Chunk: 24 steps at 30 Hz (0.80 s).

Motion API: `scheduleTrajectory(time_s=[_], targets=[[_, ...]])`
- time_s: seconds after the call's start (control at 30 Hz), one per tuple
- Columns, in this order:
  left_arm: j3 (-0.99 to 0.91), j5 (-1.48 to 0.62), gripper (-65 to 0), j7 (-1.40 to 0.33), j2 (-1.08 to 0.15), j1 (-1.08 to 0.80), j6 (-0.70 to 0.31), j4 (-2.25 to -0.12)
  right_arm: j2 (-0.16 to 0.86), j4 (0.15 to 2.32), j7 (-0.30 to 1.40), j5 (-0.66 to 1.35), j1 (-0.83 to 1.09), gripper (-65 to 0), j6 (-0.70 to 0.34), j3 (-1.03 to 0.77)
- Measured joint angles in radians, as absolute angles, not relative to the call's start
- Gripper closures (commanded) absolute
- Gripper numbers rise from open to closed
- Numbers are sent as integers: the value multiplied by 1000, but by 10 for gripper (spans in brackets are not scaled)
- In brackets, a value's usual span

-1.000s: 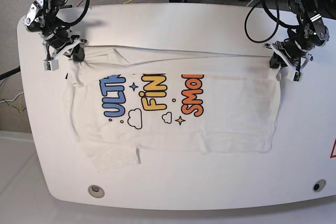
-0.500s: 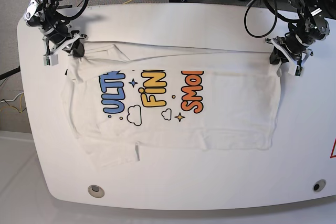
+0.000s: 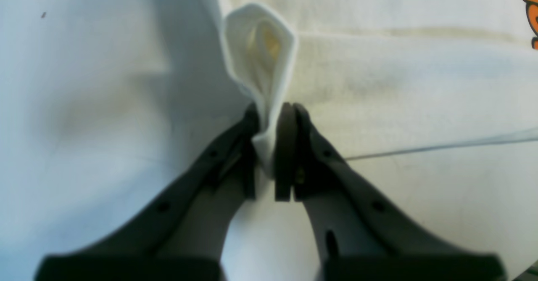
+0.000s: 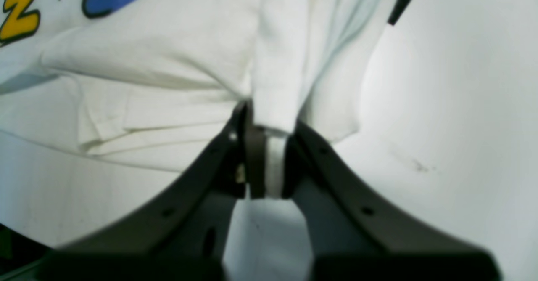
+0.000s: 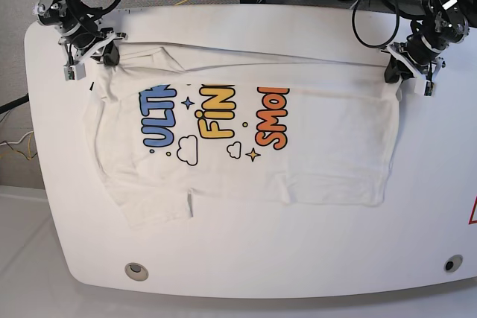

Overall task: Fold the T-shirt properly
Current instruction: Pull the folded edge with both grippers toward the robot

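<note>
- The T-shirt (image 5: 246, 139) lies spread across the white counter (image 5: 298, 258), folded over along its far edge, its blue, yellow and orange lettering face up with clouds and stars.
- The left tool (image 3: 271, 117) is clamped on a puckered corner of white cloth.
- The right tool (image 4: 269, 129) pinches a bunched fold at the other far corner.

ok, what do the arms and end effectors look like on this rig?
Both arms are black with silver metal joints and loose black cables looping off them. The left end effector and right end effector have white mounts in the base view and dark grey tapered fingers with small holes.
</note>
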<state>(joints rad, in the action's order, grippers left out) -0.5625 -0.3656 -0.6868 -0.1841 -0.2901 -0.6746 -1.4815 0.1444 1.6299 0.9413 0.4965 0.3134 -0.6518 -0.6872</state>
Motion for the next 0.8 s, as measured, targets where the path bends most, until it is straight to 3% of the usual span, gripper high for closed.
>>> scheduleTrajectory(time_s=[0.8], targets=[[-568,-397,-23,-651,-175,-352,-679,-1491,163,1629,939,440,306,0,-656,-685]])
